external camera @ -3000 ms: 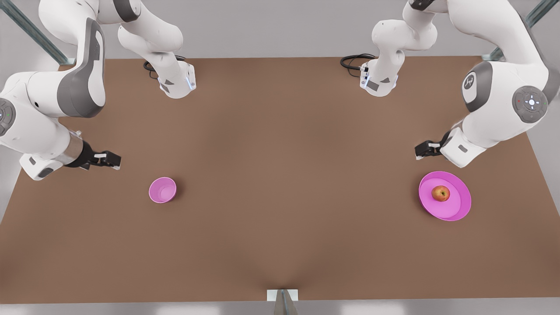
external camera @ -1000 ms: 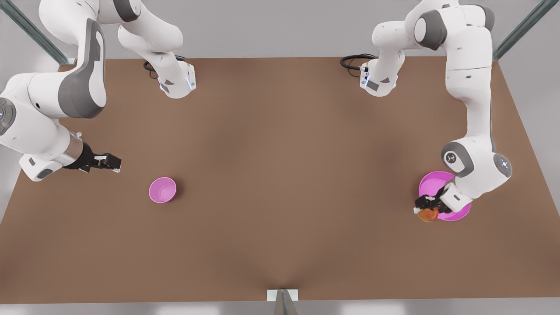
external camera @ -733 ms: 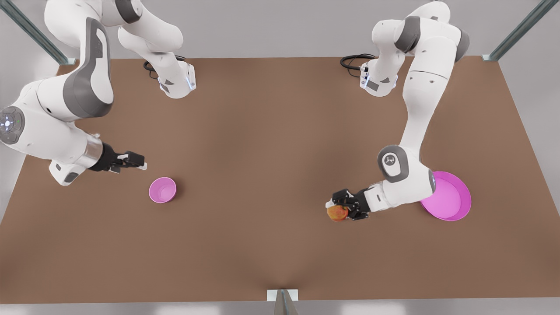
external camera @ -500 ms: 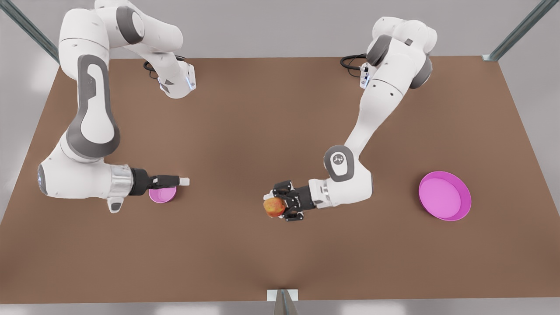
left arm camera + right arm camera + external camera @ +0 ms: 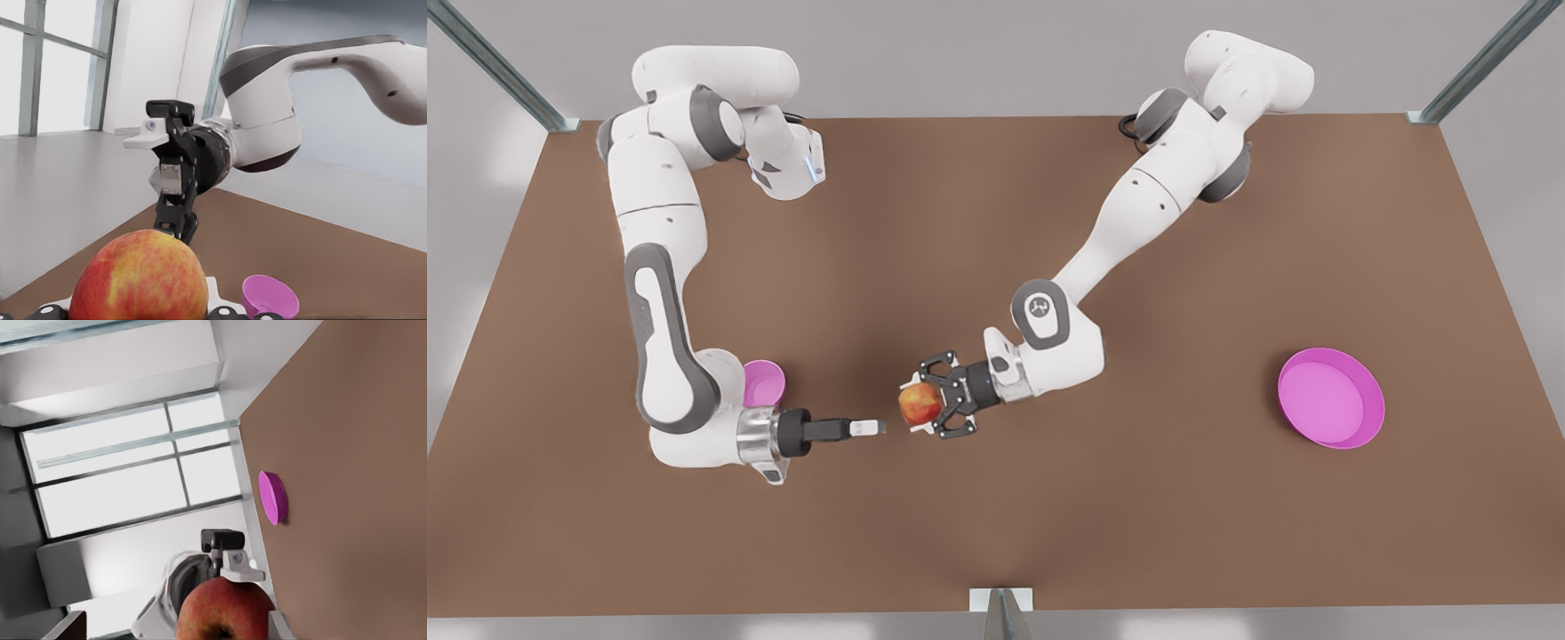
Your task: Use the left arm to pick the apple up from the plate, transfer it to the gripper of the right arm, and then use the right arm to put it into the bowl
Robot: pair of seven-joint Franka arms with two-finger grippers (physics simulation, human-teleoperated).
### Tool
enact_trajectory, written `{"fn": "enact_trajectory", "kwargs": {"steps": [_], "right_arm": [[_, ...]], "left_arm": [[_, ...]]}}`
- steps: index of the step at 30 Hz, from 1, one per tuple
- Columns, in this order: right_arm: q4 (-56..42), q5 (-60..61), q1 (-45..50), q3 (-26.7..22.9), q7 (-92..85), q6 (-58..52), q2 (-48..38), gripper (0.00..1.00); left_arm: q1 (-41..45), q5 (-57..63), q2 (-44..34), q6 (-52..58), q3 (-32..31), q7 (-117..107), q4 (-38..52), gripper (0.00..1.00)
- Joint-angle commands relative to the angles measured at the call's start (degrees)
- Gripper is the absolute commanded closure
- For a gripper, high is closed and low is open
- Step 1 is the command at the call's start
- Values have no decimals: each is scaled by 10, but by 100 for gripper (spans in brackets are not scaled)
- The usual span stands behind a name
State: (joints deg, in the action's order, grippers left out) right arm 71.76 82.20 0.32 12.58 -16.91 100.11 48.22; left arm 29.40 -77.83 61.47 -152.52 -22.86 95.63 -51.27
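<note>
My left gripper (image 5: 914,406) clamps the apple (image 5: 919,404) just beside my right gripper (image 5: 879,428), whose spread I cannot tell.

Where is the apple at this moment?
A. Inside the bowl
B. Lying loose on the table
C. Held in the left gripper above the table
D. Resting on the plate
C: the left gripper is shut on the apple above mid-table, its jaws either side of it, while the right gripper points at it from close by; the plate and the bowl hold nothing.
</note>
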Motion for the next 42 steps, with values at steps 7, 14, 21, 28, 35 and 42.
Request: {"fn": "enact_trajectory", "kwargs": {"steps": [7, 14, 21, 28, 35, 42], "right_arm": [[30, 26, 10, 0, -279, 18, 1, 0], [51, 12, 21, 0, -284, 14, 2, 0], [51, 13, 36, 2, -283, 18, -6, 0], [60, 13, 53, 2, -284, 32, -8, 0], [60, 14, 58, 2, -284, 38, -12, 25], [60, 14, 55, 2, -284, 37, -12, 33]], "left_arm": [[4, -18, 2, -29, -1, 297, 0, 34], [5, -18, 2, -30, 0, 297, 0, 34], [8, -18, 6, -30, 2, 297, -1, 34], [8, -18, 6, -30, 2, 297, -1, 34], [8, -18, 6, -30, 3, 297, -3, 34], [6, -19, 6, -29, 1, 266, -4, 0]]}}
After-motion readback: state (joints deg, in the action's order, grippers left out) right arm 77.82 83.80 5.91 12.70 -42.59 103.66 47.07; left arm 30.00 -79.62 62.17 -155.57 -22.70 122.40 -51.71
